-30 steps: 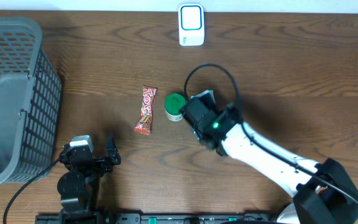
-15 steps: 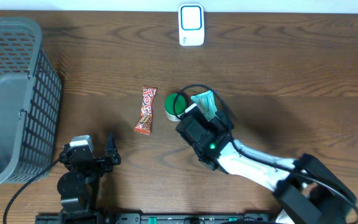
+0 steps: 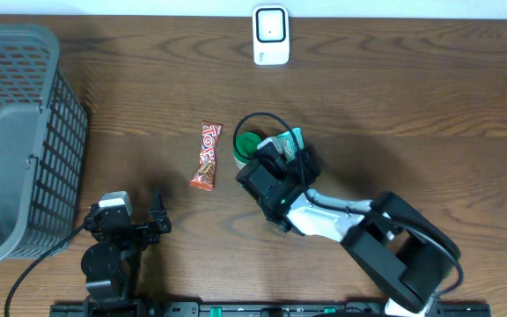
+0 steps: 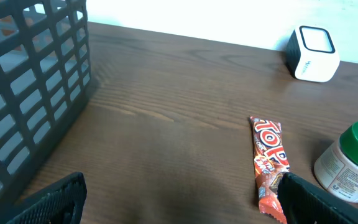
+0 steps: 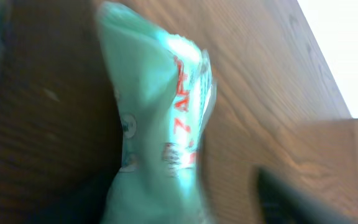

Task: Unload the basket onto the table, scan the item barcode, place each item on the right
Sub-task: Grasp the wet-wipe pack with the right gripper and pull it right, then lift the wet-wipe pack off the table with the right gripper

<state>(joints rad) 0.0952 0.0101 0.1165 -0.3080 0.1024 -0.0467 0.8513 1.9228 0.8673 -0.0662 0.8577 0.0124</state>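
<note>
On the wood table (image 3: pixel 412 106) my right gripper (image 3: pixel 280 157) crowds the packet (image 5: pixel 160 112), presumably to carry it to the scanner (image 3: pixel 270 35), its grip impossible to tell, while the left gripper (image 4: pixel 179 202) rests spread wide.

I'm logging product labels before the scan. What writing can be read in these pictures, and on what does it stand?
"TOP": large letters along the wrapper of the candy bar.
Label of the jar: fine print, too small to read.
The teal packet: red print, too blurred to read.
The white scanner: no writing visible.
</note>
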